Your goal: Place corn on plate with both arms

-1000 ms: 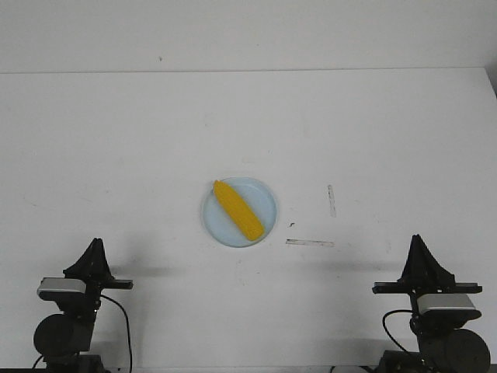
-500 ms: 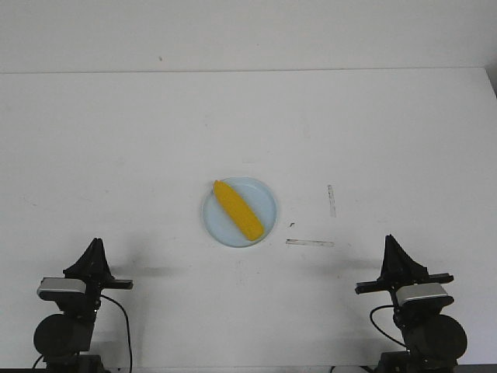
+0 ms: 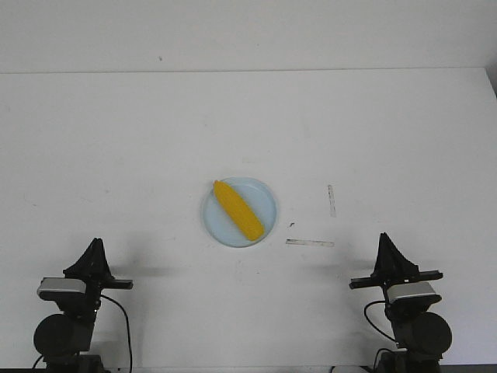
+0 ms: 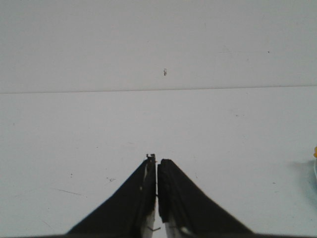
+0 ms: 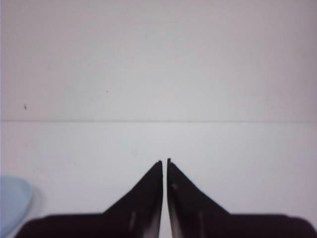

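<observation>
The yellow corn (image 3: pixel 238 210) lies slantwise on the pale blue plate (image 3: pixel 266 196) at the table's middle. My left gripper (image 3: pixel 95 247) is shut and empty at the near left, well apart from the plate; its closed tips show in the left wrist view (image 4: pixel 156 159). My right gripper (image 3: pixel 384 241) is shut and empty at the near right, also apart from the plate; its closed tips show in the right wrist view (image 5: pixel 164 161). The plate's edge (image 5: pixel 11 201) shows at the side of the right wrist view, and a sliver of it (image 4: pixel 315 171) in the left wrist view.
Two thin tape strips lie on the white table to the right of the plate, one short and upright (image 3: pixel 331 200), one long and flat (image 3: pixel 310 242). The table's far edge meets a white wall.
My right arm has swung leftward along the near edge, closer to the middle. The left arm, corn and plate have not moved.
</observation>
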You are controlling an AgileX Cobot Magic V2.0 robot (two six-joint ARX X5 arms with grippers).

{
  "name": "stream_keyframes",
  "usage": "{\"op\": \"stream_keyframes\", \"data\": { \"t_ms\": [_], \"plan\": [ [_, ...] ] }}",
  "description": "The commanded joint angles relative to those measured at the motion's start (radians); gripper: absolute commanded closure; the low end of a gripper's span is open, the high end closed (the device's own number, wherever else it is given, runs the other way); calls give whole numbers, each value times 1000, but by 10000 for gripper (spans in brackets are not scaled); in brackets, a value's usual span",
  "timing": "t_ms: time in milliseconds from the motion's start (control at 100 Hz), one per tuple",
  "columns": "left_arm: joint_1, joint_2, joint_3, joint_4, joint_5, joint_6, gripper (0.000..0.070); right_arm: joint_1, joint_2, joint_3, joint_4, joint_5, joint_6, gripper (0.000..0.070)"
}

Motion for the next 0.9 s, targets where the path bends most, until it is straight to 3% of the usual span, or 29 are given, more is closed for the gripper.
{"op": "stream_keyframes", "data": {
  "t_ms": [0,890],
  "plan": [
    [-1,-2,-21,15,0,-4,699,0,1,-2,11,1,0,685],
    [-1,-2,-21,15,0,-4,699,0,1,-2,26,1,0,685]
  ]
}}
